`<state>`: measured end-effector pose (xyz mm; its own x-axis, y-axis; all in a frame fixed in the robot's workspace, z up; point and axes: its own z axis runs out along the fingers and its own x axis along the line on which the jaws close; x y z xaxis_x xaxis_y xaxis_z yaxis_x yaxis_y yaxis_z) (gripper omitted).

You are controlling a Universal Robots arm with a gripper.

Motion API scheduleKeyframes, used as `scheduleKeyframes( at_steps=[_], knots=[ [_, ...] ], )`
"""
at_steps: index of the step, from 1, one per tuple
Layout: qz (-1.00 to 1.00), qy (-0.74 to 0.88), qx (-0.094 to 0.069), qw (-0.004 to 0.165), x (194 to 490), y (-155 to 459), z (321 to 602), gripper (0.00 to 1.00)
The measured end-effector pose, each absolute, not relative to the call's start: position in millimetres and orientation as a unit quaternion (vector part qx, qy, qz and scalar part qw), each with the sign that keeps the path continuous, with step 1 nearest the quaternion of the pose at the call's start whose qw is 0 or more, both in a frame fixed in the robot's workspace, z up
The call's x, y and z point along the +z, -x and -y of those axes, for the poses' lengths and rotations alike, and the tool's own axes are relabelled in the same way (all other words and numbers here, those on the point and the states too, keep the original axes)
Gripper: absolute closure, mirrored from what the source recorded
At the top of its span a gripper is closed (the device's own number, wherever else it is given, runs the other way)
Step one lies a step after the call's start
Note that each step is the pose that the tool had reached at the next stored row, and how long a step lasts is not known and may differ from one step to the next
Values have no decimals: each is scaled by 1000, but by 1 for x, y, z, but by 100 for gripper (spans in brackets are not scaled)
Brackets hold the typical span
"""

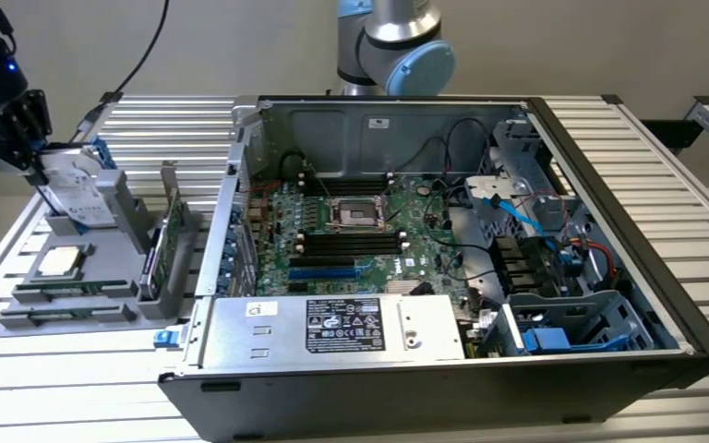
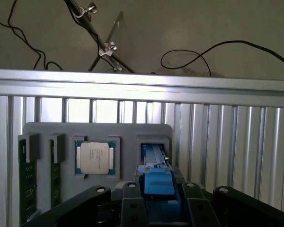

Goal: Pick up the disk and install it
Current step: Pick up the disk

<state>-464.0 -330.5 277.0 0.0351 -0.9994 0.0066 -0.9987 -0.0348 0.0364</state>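
The disk, silver-grey with a white label and a bright blue carrier bracket, stands on edge at the exterior view's far left, in the upright slot of a grey parts holder. My gripper comes down on it from above and is shut on its upper edge. In the wrist view the blue carrier of the disk sits between my two black fingers, over the holder's slot. My gripper hides the disk's lower part there.
An open computer case lies at centre, with the motherboard, a labelled silver box and a blue-railed drive cage at the near right. The holder also carries a square silver chip and memory sticks. Slatted aluminium table all around.
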Motion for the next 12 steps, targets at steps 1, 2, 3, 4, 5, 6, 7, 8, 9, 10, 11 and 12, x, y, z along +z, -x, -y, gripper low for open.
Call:
scheduleKeyframes(
  at_steps=[1, 2, 3, 4, 5, 6, 7, 8, 9, 10, 11, 12],
  knots=[
    [695, -719, -10, 15, 277, 464, 330, 67],
    [695, -719, -10, 15, 278, 464, 330, 67],
    [695, -719, -10, 15, 278, 464, 330, 67],
    [695, -719, -10, 16, 278, 464, 330, 67],
    [695, -719, -10, 16, 279, 464, 330, 67],
    [695, -719, -10, 16, 279, 464, 330, 67],
    [695, -719, -10, 16, 280, 464, 330, 67],
    [695, -719, -10, 16, 280, 464, 330, 67],
    [695, -719, -10, 16, 280, 464, 330, 67],
    [695, -719, -10, 16, 281, 464, 330, 67],
    [695, -719, -10, 16, 281, 464, 330, 67],
    [695, -719, -9, 16, 281, 464, 329, 67]
  ],
)
